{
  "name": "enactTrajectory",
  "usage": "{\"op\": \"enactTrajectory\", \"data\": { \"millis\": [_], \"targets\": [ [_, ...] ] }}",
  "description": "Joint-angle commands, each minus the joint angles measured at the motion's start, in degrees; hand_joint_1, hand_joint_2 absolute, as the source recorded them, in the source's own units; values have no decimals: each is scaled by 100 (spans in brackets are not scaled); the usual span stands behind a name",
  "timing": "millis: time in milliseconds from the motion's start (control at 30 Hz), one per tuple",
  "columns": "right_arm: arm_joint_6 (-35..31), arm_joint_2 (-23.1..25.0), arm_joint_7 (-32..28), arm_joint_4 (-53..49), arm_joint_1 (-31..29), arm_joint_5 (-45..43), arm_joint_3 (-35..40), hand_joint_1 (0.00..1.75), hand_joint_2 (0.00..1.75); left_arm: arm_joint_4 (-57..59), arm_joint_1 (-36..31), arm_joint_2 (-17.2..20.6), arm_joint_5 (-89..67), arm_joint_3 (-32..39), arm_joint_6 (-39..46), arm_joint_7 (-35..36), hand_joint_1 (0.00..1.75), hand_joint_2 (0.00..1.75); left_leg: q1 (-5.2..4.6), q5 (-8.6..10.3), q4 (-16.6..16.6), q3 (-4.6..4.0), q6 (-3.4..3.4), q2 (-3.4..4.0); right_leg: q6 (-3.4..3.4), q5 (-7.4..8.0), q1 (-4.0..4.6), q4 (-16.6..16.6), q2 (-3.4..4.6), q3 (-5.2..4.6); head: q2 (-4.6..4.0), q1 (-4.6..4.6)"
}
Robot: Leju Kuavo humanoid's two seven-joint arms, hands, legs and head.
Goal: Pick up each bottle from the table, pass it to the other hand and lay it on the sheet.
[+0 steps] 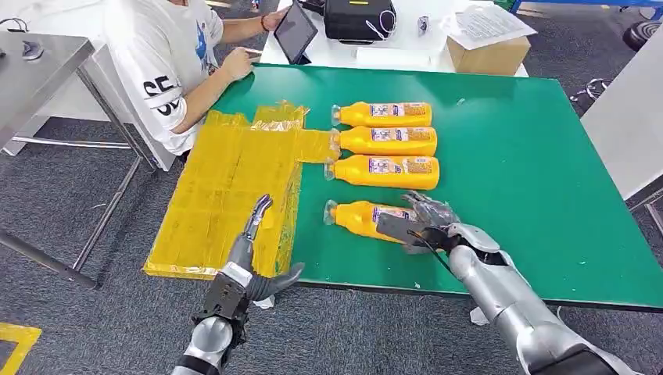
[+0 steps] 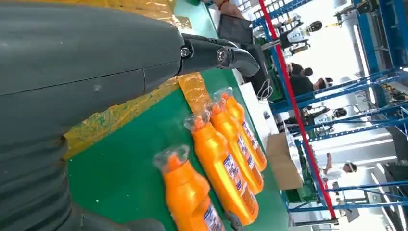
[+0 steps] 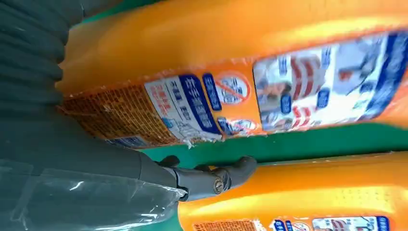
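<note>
- Since the bottles lie in a row on the green table [image 1: 547, 195], caps toward the yellow sheet [image 1: 227, 195], the right hand [image 1: 422, 226] closes its fingers over the nearest bottle [image 1: 360, 219] at its label end, leaving the neck free, likely for the handover.
- Beside the sheet's near edge, the left hand [image 1: 254, 258] waits empty, fingers apart.
- From the right wrist, a finger [image 3: 216, 178] shows wedged between two bottles; the left wrist view shows all four in line.
- A person [image 1: 168, 62] sits at the far corner.
</note>
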Motion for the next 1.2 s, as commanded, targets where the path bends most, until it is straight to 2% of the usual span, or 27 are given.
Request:
{"op": "enactTrajectory", "data": {
  "millis": [33, 200, 367, 400, 467, 533, 567, 633, 667, 800, 900, 1100, 1200],
  "targets": [
    [91, -153, -178, -13, 97, -262, 253, 175, 175, 471, -220, 99, 71, -86, -53, 18, 0, 175, 3, -1, -6, 13, -6, -7, -6, -3, 3, -7, -3, 14, 0, 0],
    [97, -184, -195, -116, 155, -322, 239, 175, 175, 478, -219, 97, 77, -93, -62, 17, 0, 175, 4, -2, -5, 15, -6, -4, -6, -2, 3, -7, -1, 15, 0, 2],
    [-61, -314, -314, -744, 633, -709, -55, 175, 175, 500, -181, 69, 122, -143, -61, -1, 0, 175, 8, -4, -12, 30, -11, -16, -11, -7, 7, -15, -9, 34, 0, 0],
    [-457, -213, -539, -978, 788, -707, -248, 175, 175, 466, -150, 60, 124, -154, -54, -8, 0, 175, 5, -2, -9, 22, -8, -16, -8, -6, 4, -12, -12, 25, 0, 0],
    [-1356, 306, -804, -1620, 1196, -545, -824, 175, 175, 313, -36, 33, 141, -143, -47, -2, 0, 175, 6, -4, -8, 20, -8, -10, -8, -5, 6, -11, -5, 21, 0, 0],
    [-1867, 794, -1106, -2354, 1537, -673, -1274, 175, 175, 192, 68, 22, 260, -146, -116, 67, 0, 175, 7, -7, -6, 19, -9, 6, -10, -4, 7, -7, 11, 15, 0, 2],
    [-2301, 1098, -1442, -2841, 1757, -811, -1526, 175, 175, 133, 121, 21, 392, -179, -197, 81, 0, 175, 9, -15, -6, 26, -14, 12, -15, -8, 9, -7, 21, 24, 0, 2],
    [-2453, 1194, -1480, -3266, 1926, -855, -1584, 175, 175, 92, 152, 42, 498, -231, -273, 93, 0, 175, 11, -25, -2, 17, -19, 48, -19, -7, 10, 3, 59, 5, 0, -4],
    [-2454, 1176, -1481, -3274, 1929, -856, -1596, 175, 175, 91, 149, 39, 498, -233, -273, 93, 0, 175, 5, -12, -2, -2, -12, 24, -11, -3, 5, 3, 31, -8, 0, 2],
    [-3391, 1620, -2507, -3783, 2319, -1297, -2131, 175, 175, 29, 126, 80, 892, -400, -551, 123, 0, 175, 10, -9, -3, 5, -12, -11, -12, -13, 8, 2, -6, 0, 0, -2],
    [-4116, 1809, -2967, -3980, 2691, -1188, -2368, 175, 175, -155, 100, 134, 1047, -634, -664, 212, 0, 175, 10, -7, 0, -9, -8, -24, -9, -15, 7, 2, -13, -3, 0, 0],
    [-4191, 1827, -3116, -3891, 2731, -1303, -2421, 175, 175, -219, 107, 173, 1123, -685, -712, 252, 0, 175, 7, -13, -6, 8, -13, -14, -14, -15, 5, -5, -1, 14, 0, 2],
    [-4146, 1896, -3213, -3640, 2779, -1431, -2535, 175, 175, -317, 139, 240, 1596, -784, -1153, 359, 0, 175, 4, -10, -7, 5, -14, -11, -15, -12, 3, -3, 2, 7, 0, 2]
  ]
}}
